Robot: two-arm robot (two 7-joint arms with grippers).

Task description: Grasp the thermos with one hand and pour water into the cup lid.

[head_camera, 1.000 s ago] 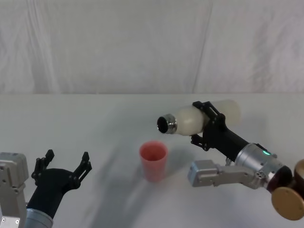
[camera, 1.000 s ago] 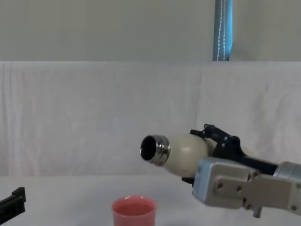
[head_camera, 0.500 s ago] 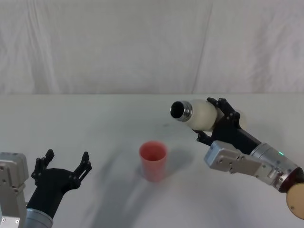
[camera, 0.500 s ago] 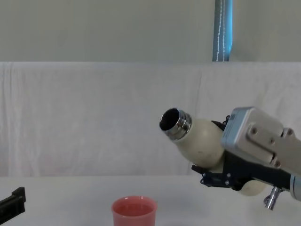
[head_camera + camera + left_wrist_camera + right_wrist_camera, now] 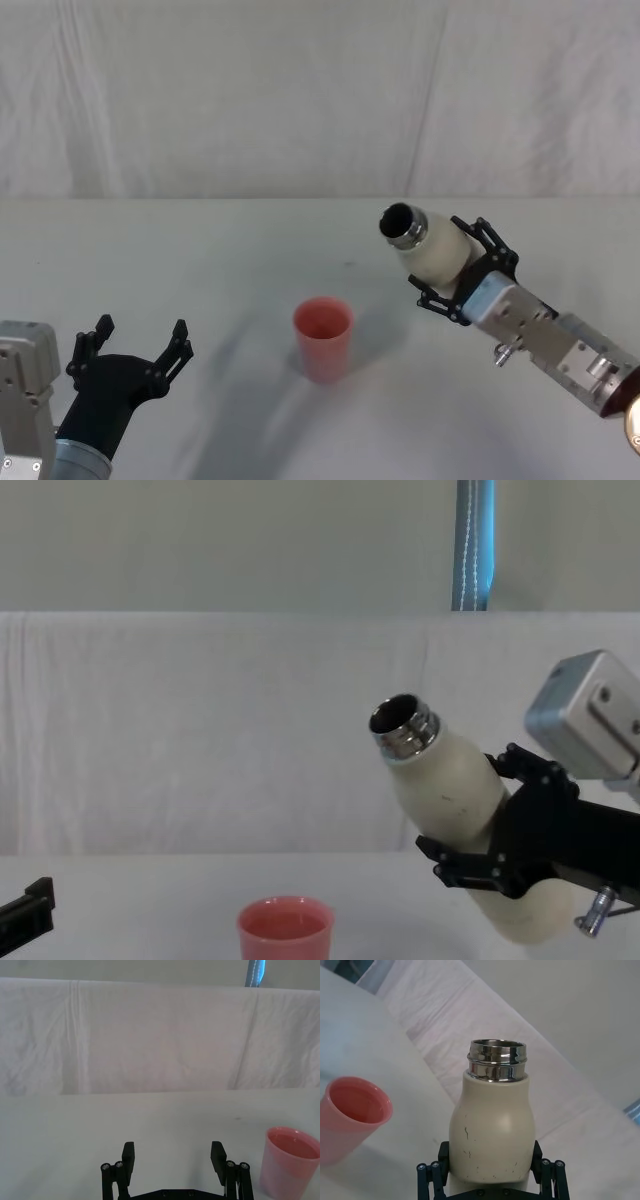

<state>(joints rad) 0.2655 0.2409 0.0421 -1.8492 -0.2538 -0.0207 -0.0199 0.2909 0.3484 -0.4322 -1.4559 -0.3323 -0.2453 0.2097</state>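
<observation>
Over the last second my right arm has rotated the thermos point(image 5: 432, 250) from near horizontal to a steep upward tilt and carried its open steel neck away from the cup lid point(image 5: 322, 338). My right fingers point(image 5: 462, 272) are clamped around the thermos body, one on each side, holding it in the air to the right of the cup lid with the neck pointing up and toward my left. The cup lid stands upright on the table point(image 5: 200, 260). My left fingers point(image 5: 130, 352) are spread wide, holding nothing, low at my near left.
</observation>
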